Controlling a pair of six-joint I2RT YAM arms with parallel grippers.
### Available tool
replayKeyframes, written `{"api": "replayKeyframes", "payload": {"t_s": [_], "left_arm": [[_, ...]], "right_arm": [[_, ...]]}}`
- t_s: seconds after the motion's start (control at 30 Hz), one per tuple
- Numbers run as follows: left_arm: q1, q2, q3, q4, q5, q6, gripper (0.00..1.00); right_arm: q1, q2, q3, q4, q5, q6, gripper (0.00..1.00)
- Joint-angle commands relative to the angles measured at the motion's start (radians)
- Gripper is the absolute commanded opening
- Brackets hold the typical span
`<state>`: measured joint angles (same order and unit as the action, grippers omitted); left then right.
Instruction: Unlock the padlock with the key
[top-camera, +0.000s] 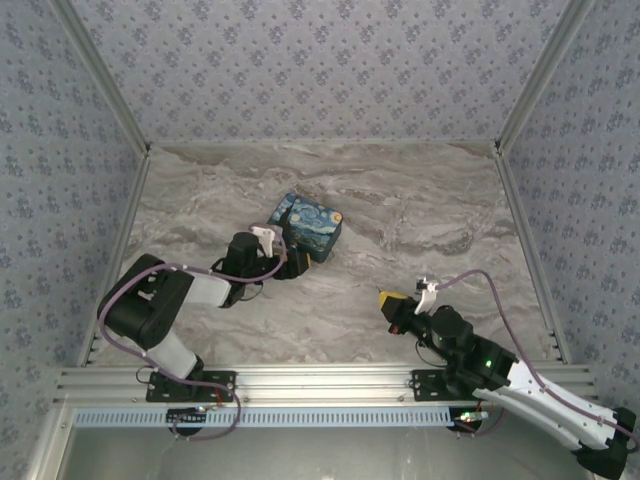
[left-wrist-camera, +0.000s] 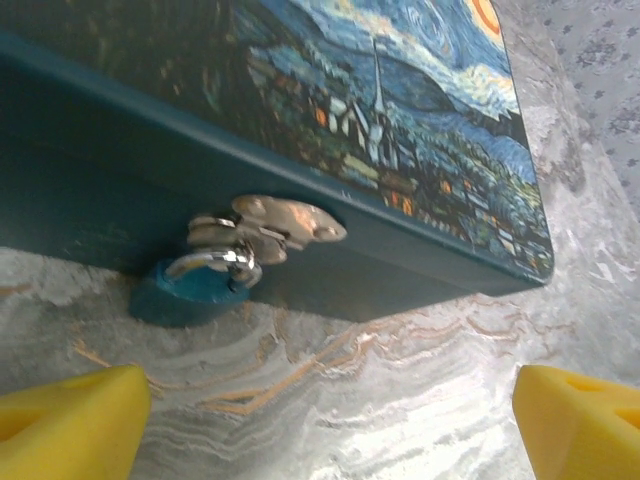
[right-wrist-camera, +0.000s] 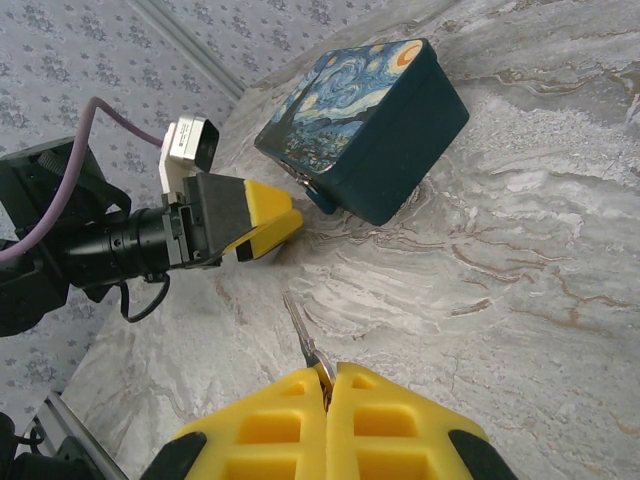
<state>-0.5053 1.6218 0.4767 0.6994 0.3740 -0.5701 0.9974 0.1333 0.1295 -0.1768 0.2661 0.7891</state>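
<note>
**A:** Two grippers, one busy. The left gripper (left-wrist-camera: 328, 422) stood wide open and empty just short of the box (left-wrist-camera: 420, 130). The padlock (left-wrist-camera: 190, 290) hung from the clasp (left-wrist-camera: 285, 222) on its front, low near the table (left-wrist-camera: 420, 370).

**B:** The right gripper (right-wrist-camera: 328, 380) was clamped on the key (right-wrist-camera: 300, 335), blade out, well apart from the lock. I'd have steadied the lock first, then lined the blade with the keyhole.

**A:** The left wrist camera gave the lock close up; from above it was too small to make out.
</note>
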Motion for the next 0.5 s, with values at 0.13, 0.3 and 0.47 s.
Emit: {"api": "replayKeyframes", "payload": {"t_s": [0.13,0.3,0.47], "left_arm": [[-0.002,0.016,0.069,-0.029,-0.092,0.118,0.92],[-0.002,0.058,0.094,-0.022,-0.059,0.108,0.9],[-0.004,0.103,0.089,0.005,-0.057,0.085,0.88]], "right_arm": [[0.004,-0.015,-0.005,-0.006,0.022,0.003,0.0],[0.004,-0.014,-0.004,-0.007,0.023,0.003,0.0],[0.004,-0.013,-0.004,-0.007,0.022,0.003,0.0]]}}
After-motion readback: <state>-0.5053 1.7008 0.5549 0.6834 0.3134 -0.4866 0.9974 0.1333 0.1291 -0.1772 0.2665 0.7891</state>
